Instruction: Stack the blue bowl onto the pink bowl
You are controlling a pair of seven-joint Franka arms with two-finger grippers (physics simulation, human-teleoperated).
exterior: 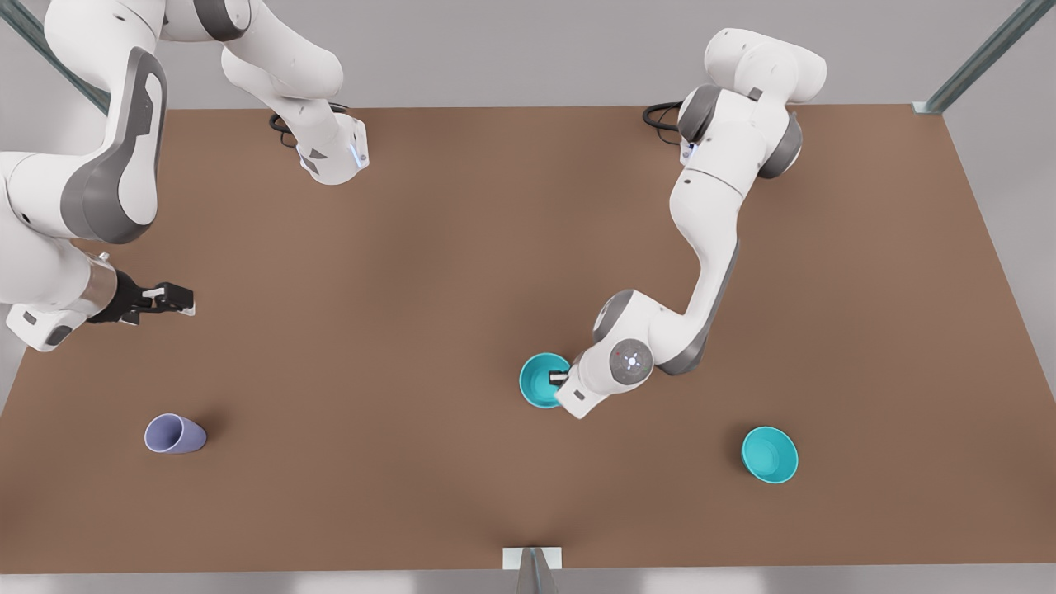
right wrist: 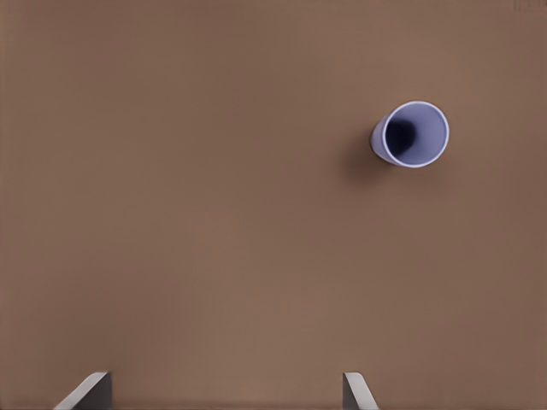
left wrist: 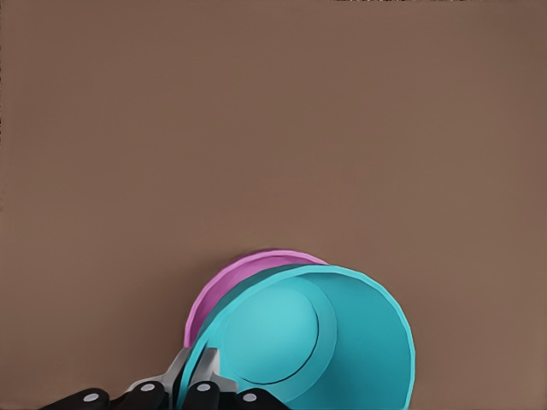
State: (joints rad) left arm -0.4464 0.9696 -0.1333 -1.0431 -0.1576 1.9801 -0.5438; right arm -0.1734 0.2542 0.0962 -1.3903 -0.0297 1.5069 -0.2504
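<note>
The left pincer (left wrist: 192, 384) has its fingers (left wrist: 205, 369) pinching the near rim of the blue bowl (left wrist: 320, 337), one finger inside the wall and one outside. In the left wrist view the bowl tilts, its open mouth turned partly toward the camera, and it sits over the pink bowl (left wrist: 256, 272), of which a crescent of rim peeks out behind it. Whether the blue bowl rests fully in the pink one or hangs just above it I cannot tell.

In the front view the same left pincer (exterior: 559, 379) meets the blue bowl (exterior: 540, 379) at the edge on the front view's right, a little right of the middle of the brown table (exterior: 412, 289).

The right pincer (exterior: 169, 299) hovers over the table at the front view's far left, well apart from the bowls, waiting; its fingers (right wrist: 357, 393) are spread wide, with nothing between them.

A lavender cup (exterior: 175, 434) stands near the front edge on the front view's left, also seen from the right wrist as a lavender cup (right wrist: 412, 134). A lighter turquoise bowl (exterior: 769, 454) sits alone toward the front view's right, well apart from the stack.
</note>
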